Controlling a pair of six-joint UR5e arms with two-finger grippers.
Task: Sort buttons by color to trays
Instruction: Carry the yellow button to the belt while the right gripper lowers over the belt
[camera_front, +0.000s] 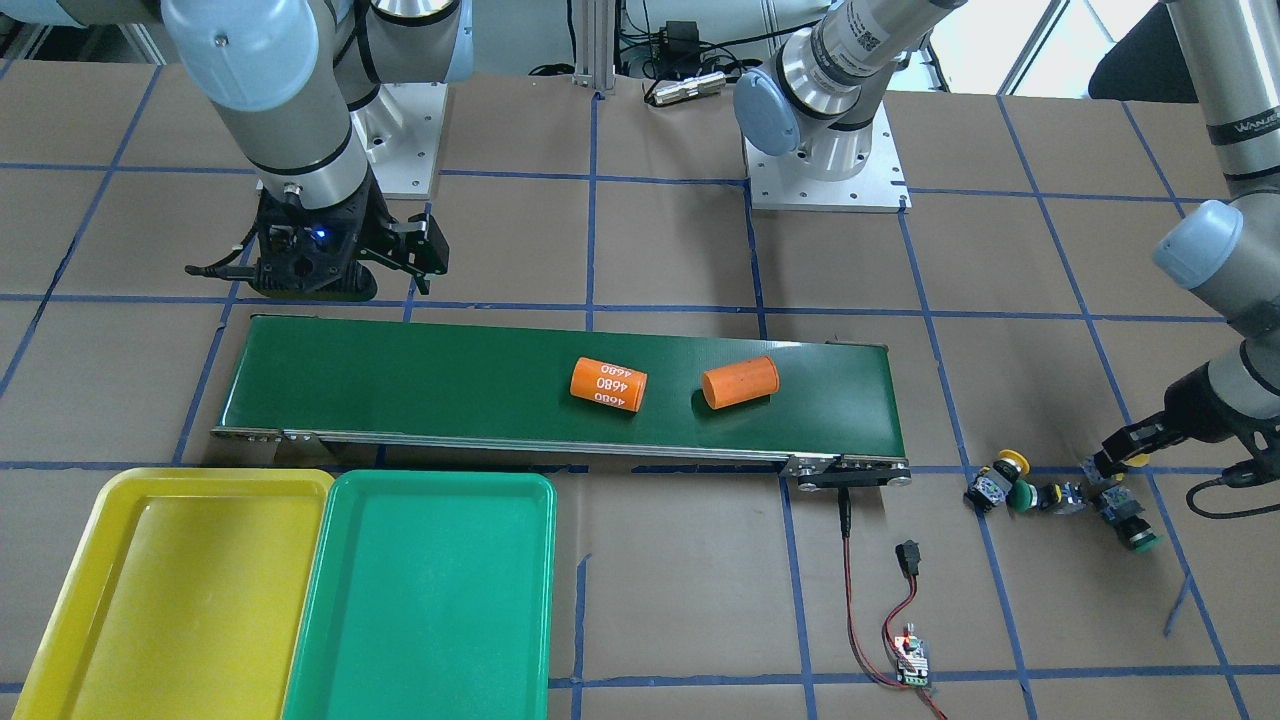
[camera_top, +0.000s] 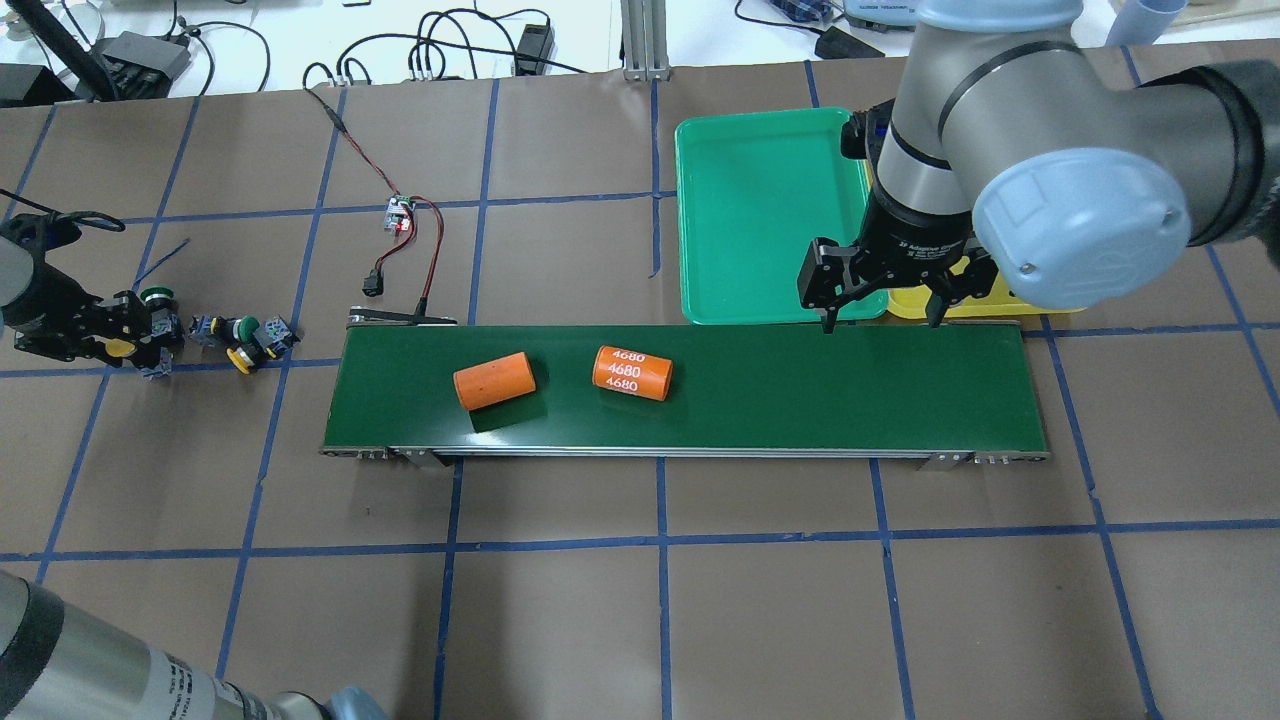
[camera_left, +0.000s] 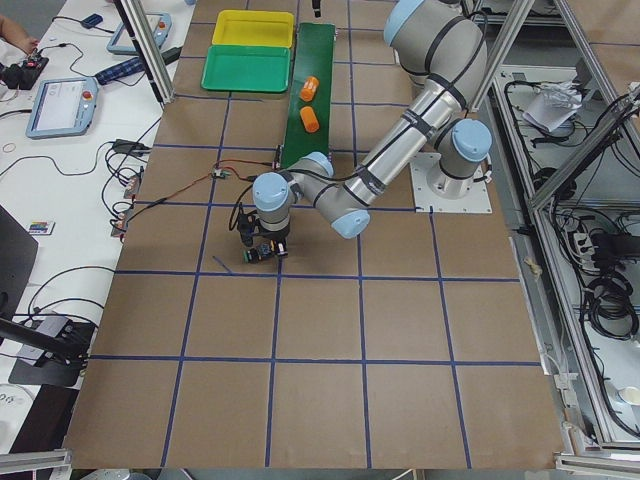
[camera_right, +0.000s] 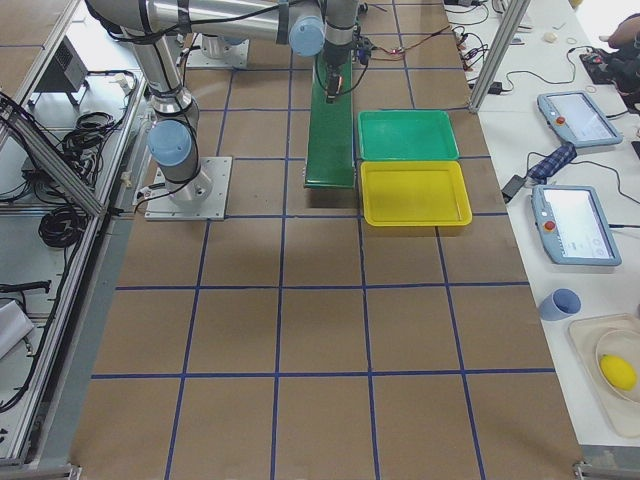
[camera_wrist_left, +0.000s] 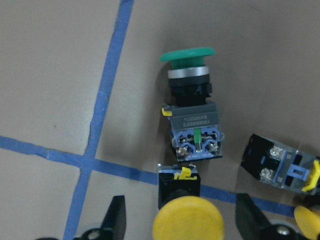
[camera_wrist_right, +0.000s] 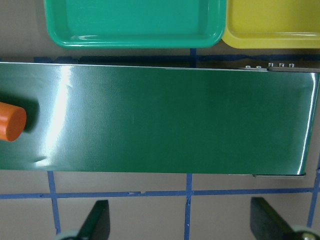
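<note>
Four buttons lie in a cluster on the table past the conveyor's end. In the left wrist view a green button (camera_wrist_left: 192, 100) lies on its side. A yellow button (camera_wrist_left: 187, 220) sits between the spread fingers of my left gripper (camera_wrist_left: 182, 220), which is open and not touching it. From overhead the left gripper (camera_top: 135, 340) is at the cluster, with another green button (camera_top: 245, 328) and yellow button (camera_top: 238, 358) beside it. The green tray (camera_top: 760, 220) and yellow tray (camera_front: 170, 590) are side by side. My right gripper (camera_top: 884, 322) hangs open over the belt's far end.
The dark-green conveyor belt (camera_top: 800, 390) carries two orange cylinders, one plain (camera_top: 493, 380) and one marked 4680 (camera_top: 632, 372). A small circuit board with red and black wires (camera_top: 400, 212) lies by the belt's end. The right arm hides most of the yellow tray from overhead.
</note>
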